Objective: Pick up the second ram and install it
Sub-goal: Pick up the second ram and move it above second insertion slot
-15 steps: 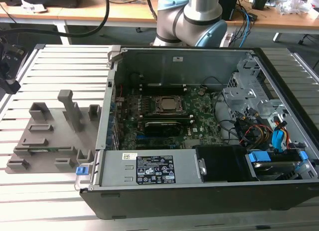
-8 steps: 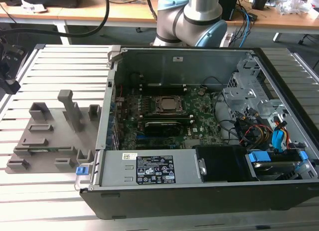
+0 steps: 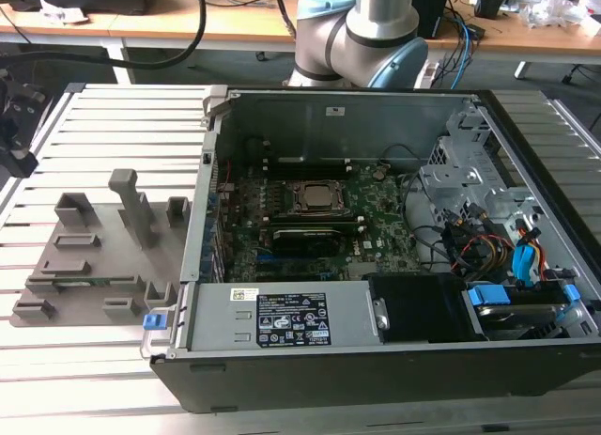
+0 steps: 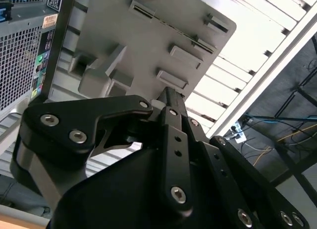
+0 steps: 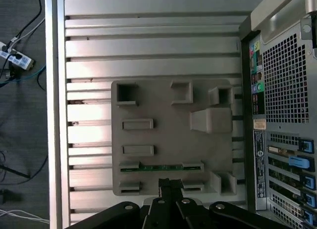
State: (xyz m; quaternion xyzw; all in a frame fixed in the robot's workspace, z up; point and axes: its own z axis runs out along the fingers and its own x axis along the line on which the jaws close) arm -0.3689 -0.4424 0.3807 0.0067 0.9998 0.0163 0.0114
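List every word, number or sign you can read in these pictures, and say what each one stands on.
No text can be quoted; every print is too small to read.
Black label on the power supply: lines of print and marks, unreadable.
Small sticker on the case's inner wall: unreadable.
Coloured stickers on the case's rear panel: unreadable.
Second ram in the grey holder: edge-on, no print shows.
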